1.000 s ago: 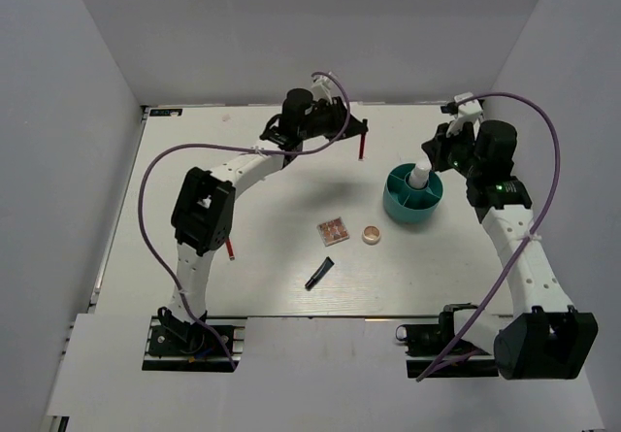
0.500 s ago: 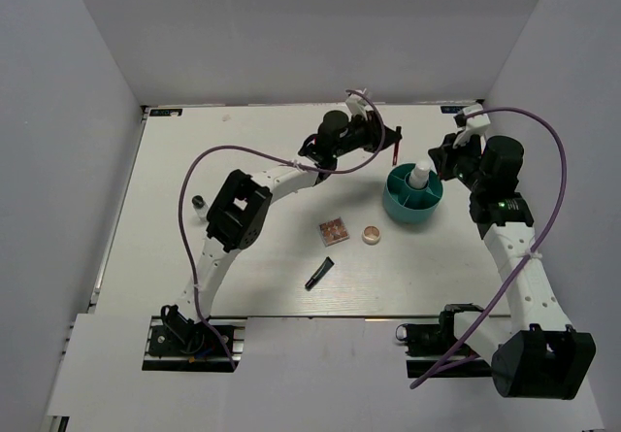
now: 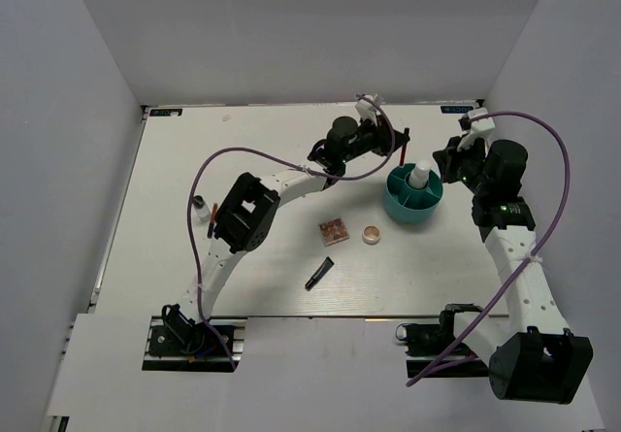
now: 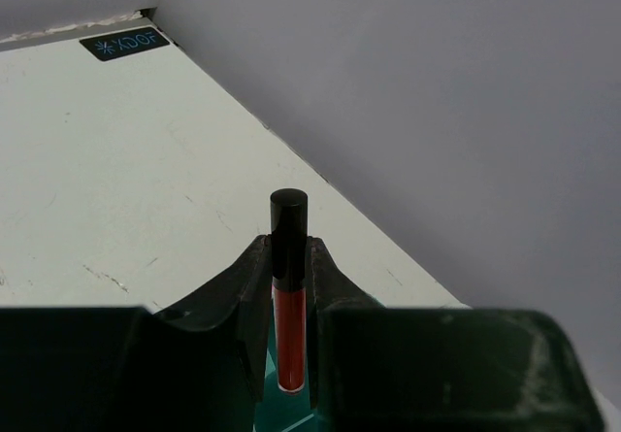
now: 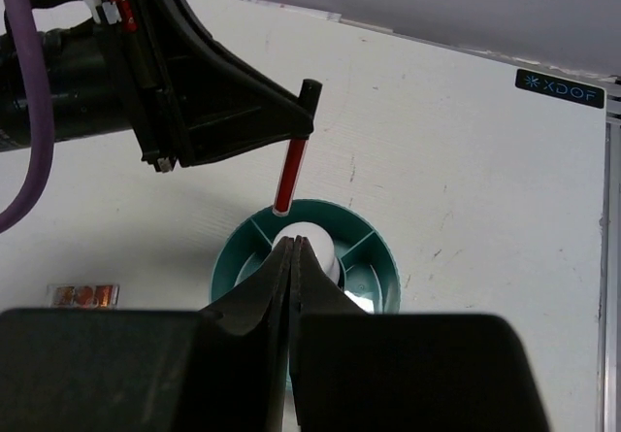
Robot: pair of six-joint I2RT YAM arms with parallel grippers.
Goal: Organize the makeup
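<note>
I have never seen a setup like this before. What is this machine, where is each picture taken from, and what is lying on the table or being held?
These are two robot arms bolted at the near edge of a white table. The wide picture looks down from above. The other two pictures come from a camera on each wrist. The left gripper is clamped on a thin red-black lip-gloss tube, held upright at the rim of a teal cup. A white bottle stands in the cup. The right gripper is shut, with nothing visible in it, and is close to the cup. A square palette, a round compact and a black tube lie on the table.
</note>
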